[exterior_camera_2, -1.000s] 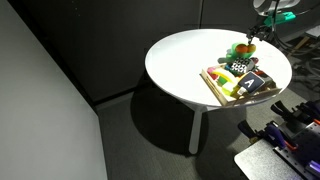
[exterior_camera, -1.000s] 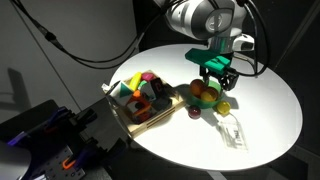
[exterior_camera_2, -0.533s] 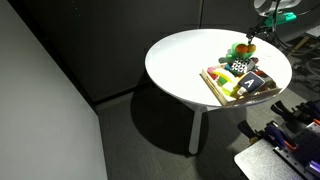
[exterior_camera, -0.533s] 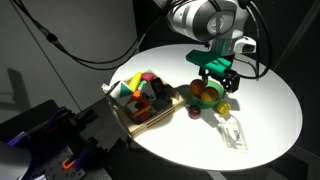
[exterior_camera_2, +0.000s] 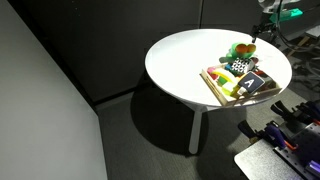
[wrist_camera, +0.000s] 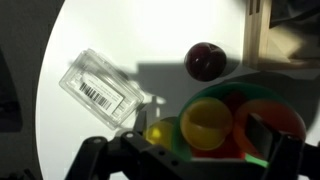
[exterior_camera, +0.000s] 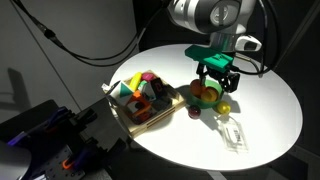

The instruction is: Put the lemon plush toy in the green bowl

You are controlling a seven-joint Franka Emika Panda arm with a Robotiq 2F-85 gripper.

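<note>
In the wrist view a yellow-orange ball lies inside the green bowl, beside an orange fruit toy. My gripper hangs above and to one side of the bowl, open and empty. A small pale yellow ball lies on the table just outside the bowl's rim. In the second exterior view the gripper is up and to the right of the bowl.
A dark red fruit toy and a clear plastic box with a barcode lie on the white round table near the bowl. A wooden tray full of toys stands beside it.
The gripper has risen a little. The toys in the bowl have not moved.
</note>
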